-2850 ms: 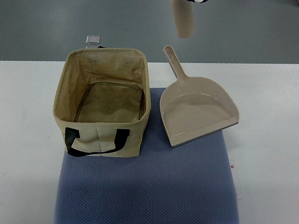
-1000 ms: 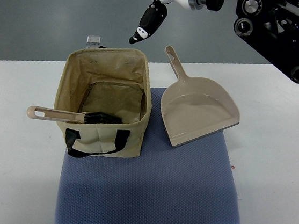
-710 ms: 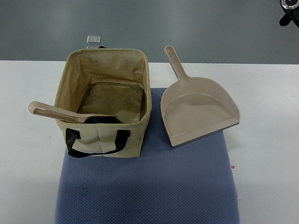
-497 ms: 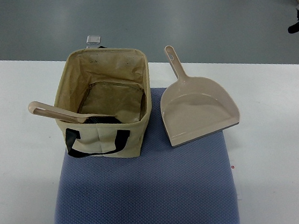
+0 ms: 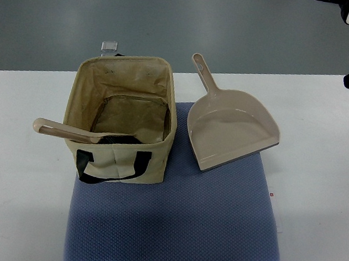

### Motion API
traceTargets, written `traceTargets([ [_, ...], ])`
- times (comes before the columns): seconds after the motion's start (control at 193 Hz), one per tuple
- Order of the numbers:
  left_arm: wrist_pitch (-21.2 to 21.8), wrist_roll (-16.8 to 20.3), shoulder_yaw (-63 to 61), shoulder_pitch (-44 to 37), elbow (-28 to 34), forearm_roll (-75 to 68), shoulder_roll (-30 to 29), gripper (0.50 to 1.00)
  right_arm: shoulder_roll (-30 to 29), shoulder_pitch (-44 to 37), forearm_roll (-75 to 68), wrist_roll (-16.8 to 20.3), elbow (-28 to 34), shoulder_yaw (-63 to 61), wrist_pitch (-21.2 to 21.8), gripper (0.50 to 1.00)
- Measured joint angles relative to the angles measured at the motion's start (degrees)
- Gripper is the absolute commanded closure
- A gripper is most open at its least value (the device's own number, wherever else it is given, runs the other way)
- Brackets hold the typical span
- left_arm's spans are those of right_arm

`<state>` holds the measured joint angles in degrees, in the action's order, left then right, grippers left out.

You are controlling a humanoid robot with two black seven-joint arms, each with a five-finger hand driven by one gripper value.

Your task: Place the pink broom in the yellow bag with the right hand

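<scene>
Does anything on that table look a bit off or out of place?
Yes: the broom isn't fully inside the bag. Its bristles sit inside, but the handle pokes out over the bag's left rim.

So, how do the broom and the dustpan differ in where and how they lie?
The broom sits in the bag, bristles down inside, while the dustpan lies outside it on the blue mat. The broom's handle sticks out over the bag's left wall; the dustpan's handle points to the table's far edge. The broom leans on the bag wall; the dustpan rests flat. Both share the same pinkish-beige plastic and a hole at the handle end.
</scene>
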<state>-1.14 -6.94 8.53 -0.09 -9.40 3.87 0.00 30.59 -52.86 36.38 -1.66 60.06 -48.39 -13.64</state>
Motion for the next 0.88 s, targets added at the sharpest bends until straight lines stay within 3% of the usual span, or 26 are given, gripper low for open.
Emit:
traceTargets([
  [0.301,0.0,0.0,0.0,0.0,0.0,0.0,0.0,0.500,-4.2,11.6,-1.7,-2.3,0.0,-9.3,4.3,0.574],
  [0.565,0.0,0.0,0.0,0.0,0.0,0.0,0.0,0.500,-8.2,19.5,-1.0,-7.1,0.1,-15.5,13.3,0.570],
  [0.876,0.0,0.0,0.0,0.0,0.0,0.0,0.0,0.500,-13.3,23.7,-0.3,-8.8,0.1,-18.8,14.2,0.570],
])
